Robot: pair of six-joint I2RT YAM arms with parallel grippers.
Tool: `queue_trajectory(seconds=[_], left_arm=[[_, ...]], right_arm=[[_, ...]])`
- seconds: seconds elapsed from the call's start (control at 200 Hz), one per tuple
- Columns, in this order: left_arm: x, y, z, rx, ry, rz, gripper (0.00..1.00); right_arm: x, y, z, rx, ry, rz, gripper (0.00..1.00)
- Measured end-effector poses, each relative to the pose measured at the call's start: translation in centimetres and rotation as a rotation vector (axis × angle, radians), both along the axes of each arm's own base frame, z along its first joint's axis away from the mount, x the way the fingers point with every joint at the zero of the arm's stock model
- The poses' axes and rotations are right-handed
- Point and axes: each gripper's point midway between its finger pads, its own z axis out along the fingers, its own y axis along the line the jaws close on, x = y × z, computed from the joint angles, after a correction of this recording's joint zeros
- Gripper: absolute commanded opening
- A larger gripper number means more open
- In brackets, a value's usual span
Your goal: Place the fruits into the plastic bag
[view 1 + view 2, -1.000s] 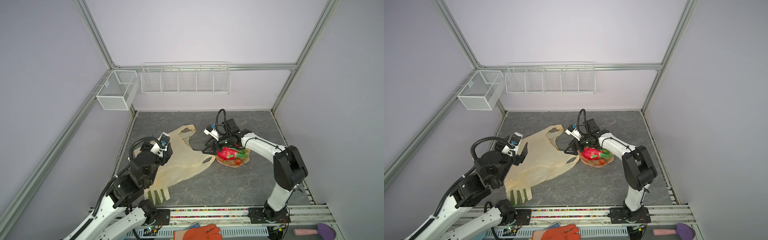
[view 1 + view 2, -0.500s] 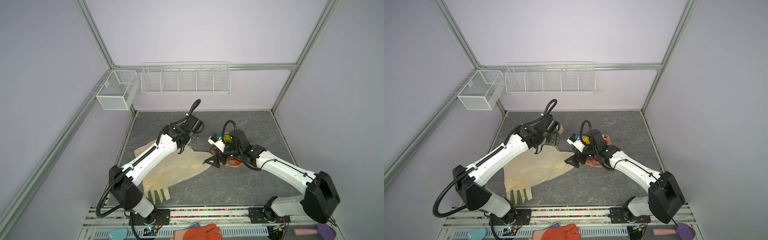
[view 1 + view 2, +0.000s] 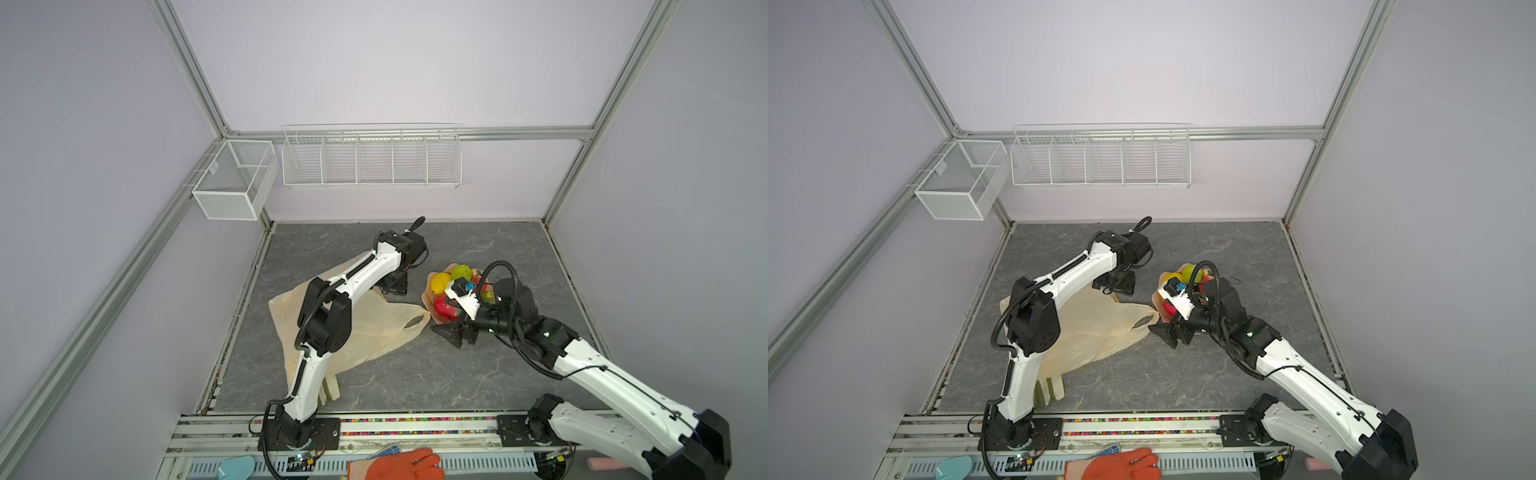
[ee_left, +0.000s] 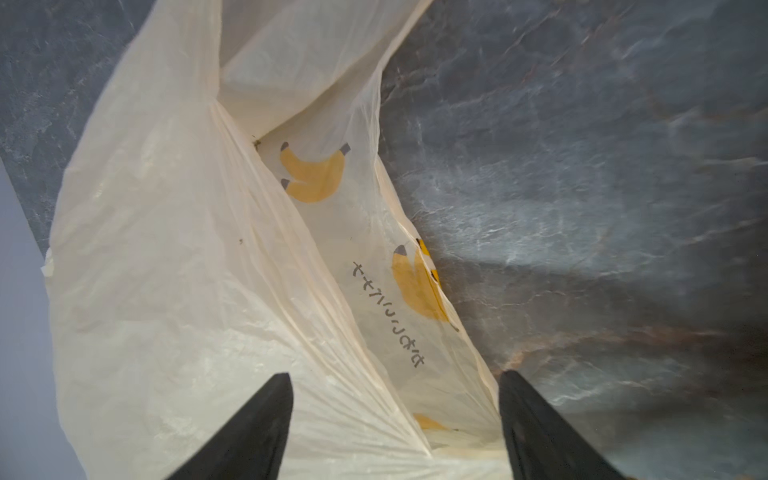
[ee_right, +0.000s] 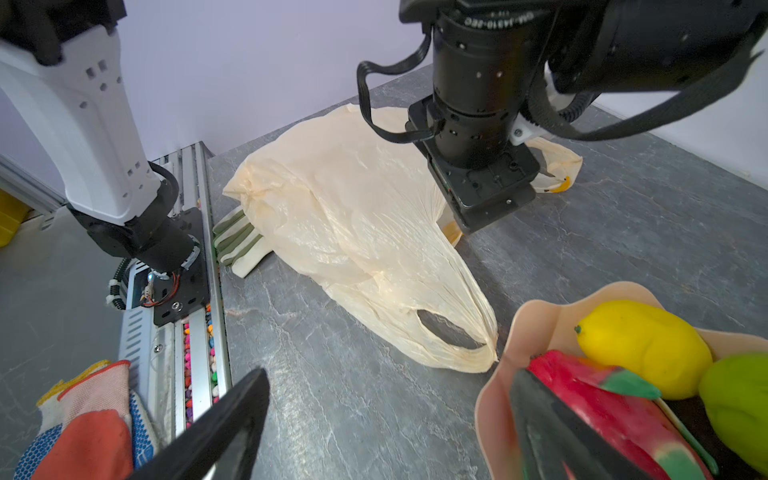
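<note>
While the fruits (image 5: pixel 640 345) sat on the plate (image 5: pixel 536 316), none bagged, the plastic bag (image 3: pixel 374 328) lay flat just beside it. Left gripper (image 4: pixel 394 376) hung spread over its handle end, right gripper (image 5: pixel 388 374) gaped by the plate, both empty. Likely step: opening the bag; next needs a pinch on one layer.

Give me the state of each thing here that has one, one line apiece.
plastic bag: lying flat and crumpled on the table, no fruit seen in it.
plate: on the table, loaded with fruit.
dragon fruit: on the plate.
lemon: on the plate.
lime: on the plate.
left gripper: open, over the bag's handle end.
right gripper: open, empty, beside the plate.
</note>
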Motion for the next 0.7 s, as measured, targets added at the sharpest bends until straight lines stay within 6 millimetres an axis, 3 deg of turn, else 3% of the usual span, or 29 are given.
queue_trajectory(seconds=[0.095,0.225,0.46,0.555,0.7], left_arm=[[-0.4,0.6,-1.0,0.047,0.037,-0.004,0.71],[-0.9,1.4,-1.2,0.095,0.064,-0.02,0.58],[-3.0,3.3,-1.5,0.185,0.104,-0.049,0.15],[-4.2,4.3,-0.8,0.196,0.113,-0.056,0.0],[-5.3,5.4,2.0,0.166,0.065,-0.049,0.0]], right_arm=[[-0.2,-0.5,-0.1,-0.002,-0.009,-0.014,0.91],[-0.3,-0.9,-0.2,-0.004,-0.017,-0.027,0.9],[0.8,-1.9,-0.4,-0.01,-0.016,-0.078,0.9],[1.5,-2.4,-0.8,-0.019,-0.003,-0.103,0.9],[2.9,-3.2,-2.1,-0.033,0.05,-0.16,0.9]])
